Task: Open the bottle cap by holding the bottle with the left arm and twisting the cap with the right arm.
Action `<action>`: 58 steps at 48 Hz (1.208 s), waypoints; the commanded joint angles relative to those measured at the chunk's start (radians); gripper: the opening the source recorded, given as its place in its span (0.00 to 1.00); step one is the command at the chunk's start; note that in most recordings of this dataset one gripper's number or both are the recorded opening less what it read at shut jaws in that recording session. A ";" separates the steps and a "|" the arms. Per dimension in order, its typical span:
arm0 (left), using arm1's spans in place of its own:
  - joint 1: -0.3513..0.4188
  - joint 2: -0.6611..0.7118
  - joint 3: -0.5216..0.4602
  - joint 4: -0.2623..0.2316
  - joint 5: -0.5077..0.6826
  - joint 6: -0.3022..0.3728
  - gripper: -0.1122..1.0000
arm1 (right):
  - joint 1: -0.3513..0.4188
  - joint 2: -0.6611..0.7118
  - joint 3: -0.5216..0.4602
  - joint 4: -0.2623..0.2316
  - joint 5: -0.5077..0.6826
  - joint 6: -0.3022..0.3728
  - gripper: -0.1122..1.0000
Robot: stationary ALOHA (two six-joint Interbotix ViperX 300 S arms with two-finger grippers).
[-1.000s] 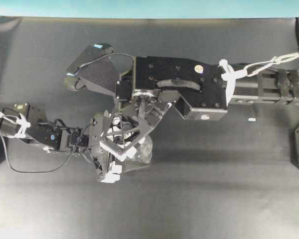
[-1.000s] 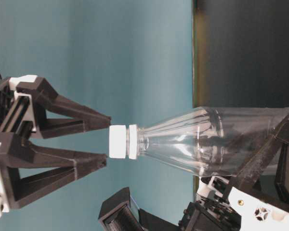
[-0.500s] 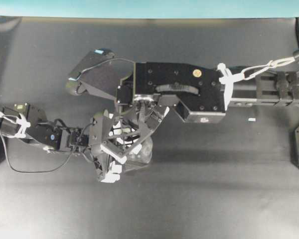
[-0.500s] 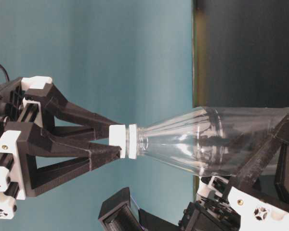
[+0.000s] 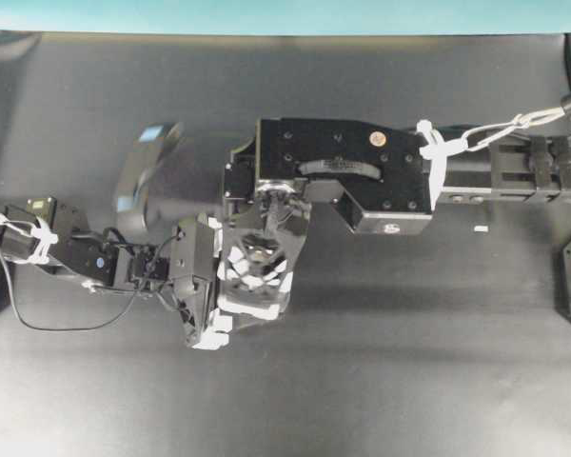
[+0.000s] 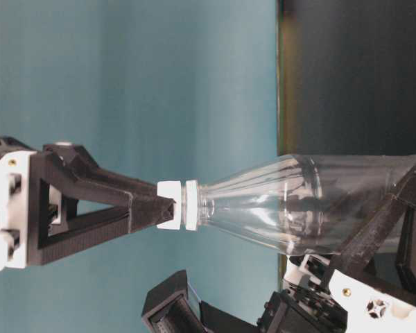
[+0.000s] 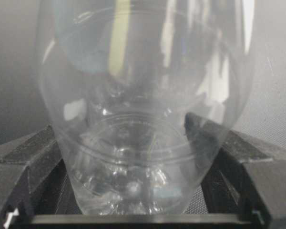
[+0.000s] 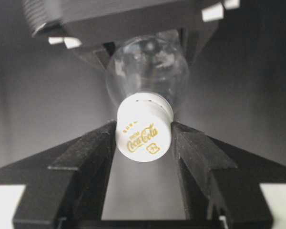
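The bottle cap [image 8: 144, 133] reads "Coca-Cola" (gold script; smaller print above it illegible).

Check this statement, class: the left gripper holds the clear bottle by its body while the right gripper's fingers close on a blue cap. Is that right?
Not quite. The cap is white, not blue, with gold Coca-Cola lettering, as the right wrist view shows. The rest stands: the left gripper holds the clear bottle by its body, and the right gripper has its fingers closed on the cap.

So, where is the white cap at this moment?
In the right wrist view the cap sits at the centre, pinched between the two fingers of the right hand, on the neck of the clear bottle.
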State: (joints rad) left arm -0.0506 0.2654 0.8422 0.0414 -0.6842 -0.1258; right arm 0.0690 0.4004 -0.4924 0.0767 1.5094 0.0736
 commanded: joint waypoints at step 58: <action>-0.012 0.006 -0.006 0.003 0.005 -0.005 0.84 | 0.089 -0.097 0.184 -0.023 -0.110 -0.985 0.43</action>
State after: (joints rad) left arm -0.0568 0.2669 0.8391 0.0414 -0.6842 -0.1227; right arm 0.1043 0.3068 -0.3237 0.0476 1.3975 -0.9265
